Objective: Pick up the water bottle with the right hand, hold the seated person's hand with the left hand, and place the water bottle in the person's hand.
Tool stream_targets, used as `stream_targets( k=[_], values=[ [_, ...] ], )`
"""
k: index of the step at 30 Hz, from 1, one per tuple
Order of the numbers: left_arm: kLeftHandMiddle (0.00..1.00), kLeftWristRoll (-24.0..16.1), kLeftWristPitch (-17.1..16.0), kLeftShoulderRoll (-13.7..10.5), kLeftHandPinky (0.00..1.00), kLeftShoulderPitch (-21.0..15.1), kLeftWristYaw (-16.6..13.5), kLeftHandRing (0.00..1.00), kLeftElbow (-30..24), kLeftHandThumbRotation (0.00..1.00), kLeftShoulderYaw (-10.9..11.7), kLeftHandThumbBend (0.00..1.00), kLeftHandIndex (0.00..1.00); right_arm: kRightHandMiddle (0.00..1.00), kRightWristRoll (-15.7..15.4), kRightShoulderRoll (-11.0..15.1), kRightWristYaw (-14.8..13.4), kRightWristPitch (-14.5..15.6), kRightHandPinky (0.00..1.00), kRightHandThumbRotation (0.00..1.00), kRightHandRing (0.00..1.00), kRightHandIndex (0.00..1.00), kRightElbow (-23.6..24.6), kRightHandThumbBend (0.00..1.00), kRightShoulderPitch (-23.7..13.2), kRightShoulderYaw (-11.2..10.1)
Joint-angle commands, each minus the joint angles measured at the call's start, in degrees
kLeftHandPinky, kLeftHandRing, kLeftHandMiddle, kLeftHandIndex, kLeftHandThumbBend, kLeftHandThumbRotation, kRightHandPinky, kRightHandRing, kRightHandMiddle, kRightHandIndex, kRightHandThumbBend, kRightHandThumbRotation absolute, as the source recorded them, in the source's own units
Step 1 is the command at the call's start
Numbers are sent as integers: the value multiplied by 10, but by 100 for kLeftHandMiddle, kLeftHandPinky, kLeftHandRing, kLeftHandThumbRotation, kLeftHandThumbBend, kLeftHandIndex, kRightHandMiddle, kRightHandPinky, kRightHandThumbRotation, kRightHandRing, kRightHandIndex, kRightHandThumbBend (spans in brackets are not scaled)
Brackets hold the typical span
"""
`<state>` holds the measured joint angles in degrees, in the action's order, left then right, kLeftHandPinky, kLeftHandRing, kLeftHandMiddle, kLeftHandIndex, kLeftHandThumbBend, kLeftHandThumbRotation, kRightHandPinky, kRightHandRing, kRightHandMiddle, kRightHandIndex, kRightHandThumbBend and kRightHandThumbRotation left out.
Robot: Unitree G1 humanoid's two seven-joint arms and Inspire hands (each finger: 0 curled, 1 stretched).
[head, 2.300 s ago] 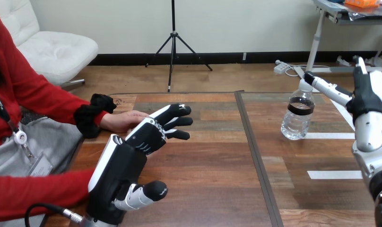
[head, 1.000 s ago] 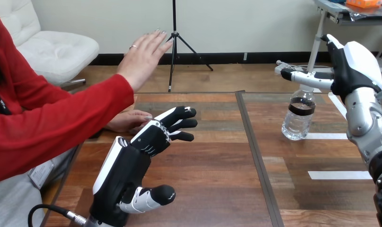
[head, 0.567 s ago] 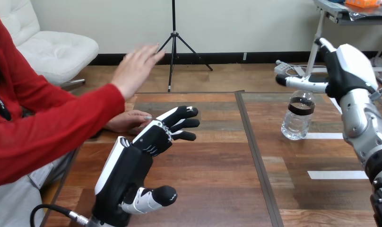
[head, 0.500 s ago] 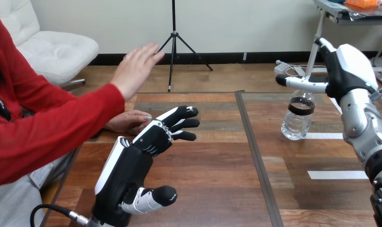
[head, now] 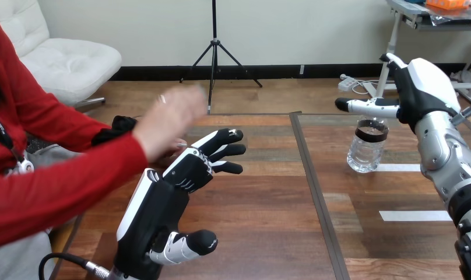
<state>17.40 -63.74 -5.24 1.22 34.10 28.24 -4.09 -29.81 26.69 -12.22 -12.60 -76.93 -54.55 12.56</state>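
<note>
Right hand (head: 419,88), open and empty, hovers above the water bottle (head: 366,149); should drop lower and wrap its middle before lifting.

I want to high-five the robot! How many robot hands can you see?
2. The left hand is over the table's left part. The right hand hovers over the bottle at the right.

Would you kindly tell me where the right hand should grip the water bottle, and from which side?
I'd wrap the water bottle round its clear body below the dark band, coming from its right: it stands upright, round-walled, with nothing beside it, and the right hand hangs open above it on that side.
</note>
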Motion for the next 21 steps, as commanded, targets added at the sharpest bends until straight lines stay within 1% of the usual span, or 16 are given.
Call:
stream_targets(
  k=[1, 4, 7, 9, 13, 16, 19, 21],
  values=[
    [87, 1, -2, 6, 71, -3, -6, 83, -32, 77, -9, 100, 85, 92, -10, -11, 2, 4, 81, 58, 91, 95, -5, 100, -50, 13],
    [87, 6, -8, 12, 71, -2, -7, 82, -29, 76, -11, 100, 85, 92, -9, -14, 8, 6, 81, 58, 91, 94, -6, 100, -49, 13],
    [87, -5, -7, 8, 71, 2, -10, 83, -37, 76, -10, 100, 85, 91, -15, -17, 5, 7, 81, 57, 90, 94, -6, 100, -48, 19],
    [87, -8, 0, 8, 71, 8, -14, 83, -45, 76, -11, 100, 86, 91, -24, -17, 7, 10, 81, 58, 90, 94, -8, 100, -48, 28],
    [87, -13, 5, 9, 71, 17, -21, 83, -57, 76, -12, 100, 86, 91, -29, -20, 11, 10, 81, 59, 90, 94, -8, 100, -48, 32],
    [87, -5, -1, 10, 71, 15, -18, 83, -54, 76, -16, 100, 86, 90, -33, -23, 11, 14, 80, 58, 89, 93, -9, 100, -48, 37],
    [88, -13, 3, 4, 70, 24, -21, 83, -65, 76, -15, 100, 86, 90, -33, -24, 20, 12, 81, 58, 89, 94, -11, 100, -46, 38],
    [88, -13, 3, 5, 70, 25, -24, 84, -67, 76, -16, 100, 86, 91, -38, -27, 23, 18, 81, 58, 89, 94, -11, 100, -47, 43]
  ],
)
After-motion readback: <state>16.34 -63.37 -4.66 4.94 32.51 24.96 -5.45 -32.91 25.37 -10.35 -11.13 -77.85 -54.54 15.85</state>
